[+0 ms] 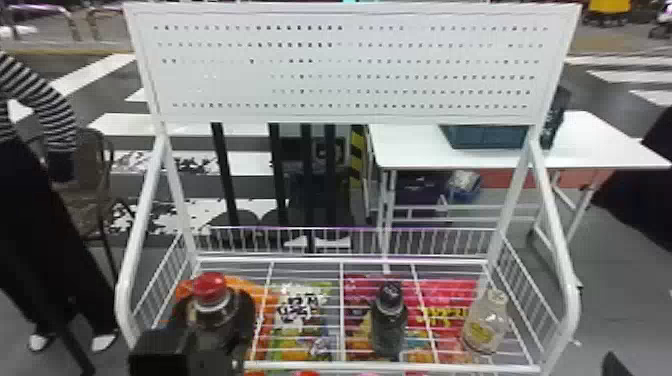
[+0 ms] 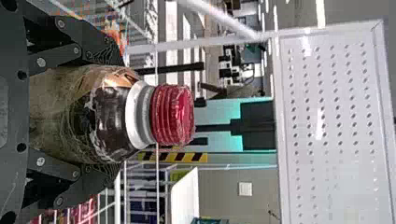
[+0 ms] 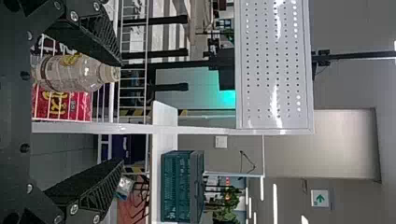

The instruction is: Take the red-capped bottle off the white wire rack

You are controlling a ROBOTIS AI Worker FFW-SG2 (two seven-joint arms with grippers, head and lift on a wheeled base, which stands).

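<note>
Red-capped bottle [image 1: 210,286] sits clamped in the left gripper [image 1: 214,320] (right gripper [image 1: 613,365] wide open) at the wire rack [image 1: 400,367].

Clear btl [image 3: 77,74] on rack [image 3: 135,128], dk-grn crate [image 3: 177,186]

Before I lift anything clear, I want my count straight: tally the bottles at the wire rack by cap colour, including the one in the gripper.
Red-capped bottle: 1, in the left gripper
Dark-capped bottle: 1
Pale-capped bottle: 1
Total: 3 bottles
</note>
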